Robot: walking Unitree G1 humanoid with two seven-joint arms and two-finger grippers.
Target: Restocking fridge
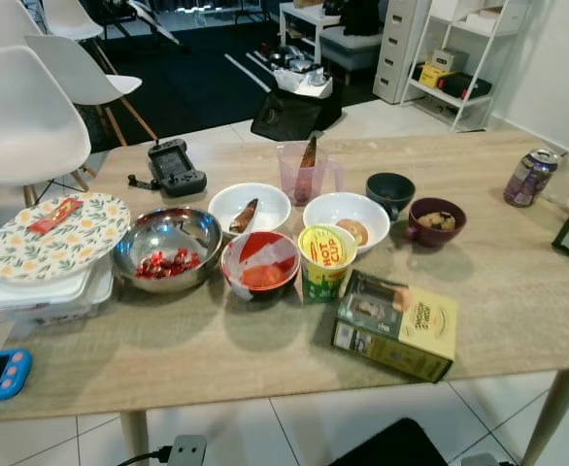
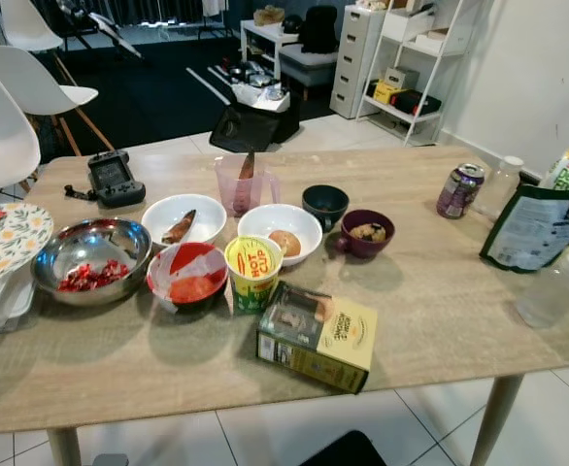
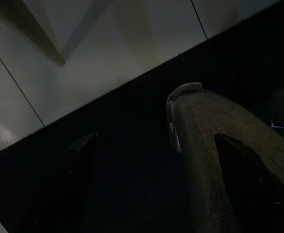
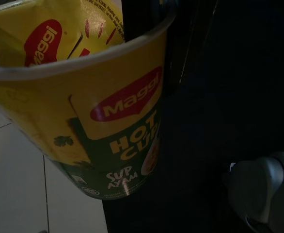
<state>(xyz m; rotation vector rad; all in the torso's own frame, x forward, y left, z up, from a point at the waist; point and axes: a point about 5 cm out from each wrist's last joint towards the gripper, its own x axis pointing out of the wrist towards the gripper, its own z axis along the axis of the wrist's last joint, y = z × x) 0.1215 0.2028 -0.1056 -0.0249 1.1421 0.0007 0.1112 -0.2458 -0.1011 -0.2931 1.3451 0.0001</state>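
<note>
A noodle cup (image 4: 98, 97), a yellow-and-green paper cylinder with a peeled foil lid, sits clenched in the right gripper, pressed against its dark finger over pale glossy floor tiles (image 4: 16, 194). The left gripper (image 3: 151, 184) hangs in shade; its fingers are parted. A second matching cup (image 1: 324, 260) stands on the wood-grain table (image 1: 518, 291) among round bowls.

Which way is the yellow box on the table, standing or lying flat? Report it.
Lying flat. The yellow box rests on one broad face on the table, with its other broad printed face turned up.
</note>
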